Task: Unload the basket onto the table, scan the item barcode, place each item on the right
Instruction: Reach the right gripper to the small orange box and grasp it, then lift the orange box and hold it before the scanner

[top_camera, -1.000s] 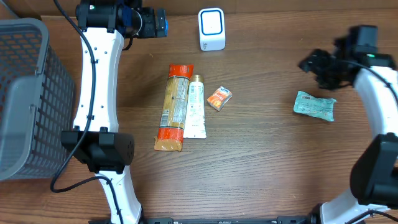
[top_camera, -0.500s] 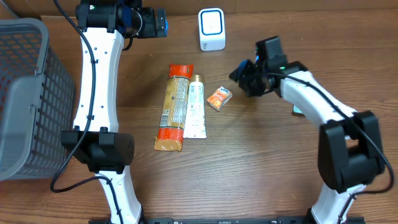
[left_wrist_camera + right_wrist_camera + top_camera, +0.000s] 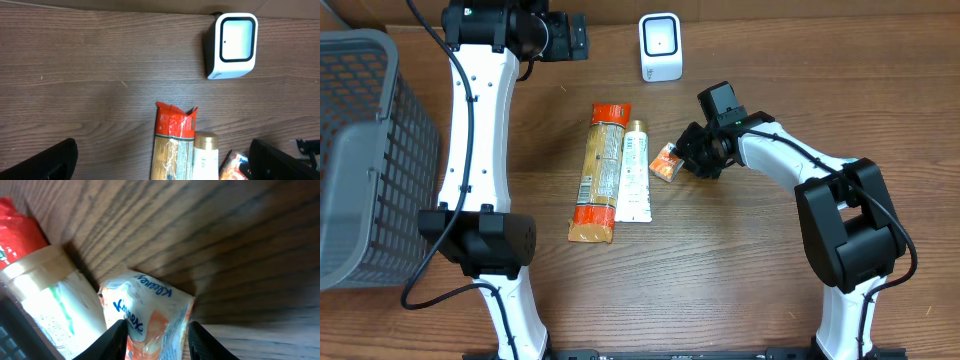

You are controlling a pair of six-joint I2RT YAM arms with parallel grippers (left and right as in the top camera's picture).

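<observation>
A small orange-and-white Kleenex tissue pack (image 3: 666,162) lies on the wooden table, right of a white tube. My right gripper (image 3: 682,160) is down over it. In the right wrist view its two dark fingers (image 3: 118,341) are on both sides of the pack (image 3: 150,310), the gripper (image 3: 156,341) still closing on it while it rests on the table. The white barcode scanner (image 3: 661,46) stands at the back middle, also in the left wrist view (image 3: 232,45). My left gripper (image 3: 565,37) hangs open high at the back left, with nothing between its fingers (image 3: 162,170).
A long orange-topped pasta packet (image 3: 600,172) and a white gold-capped tube (image 3: 635,172) lie side by side left of the tissue pack. A grey mesh basket (image 3: 360,150) fills the left edge. Bare wood stretches across the front and right.
My right arm swung from the far right to the tissue pack, dropped onto it, and its fingers narrowed around it. The left arm has not moved.
</observation>
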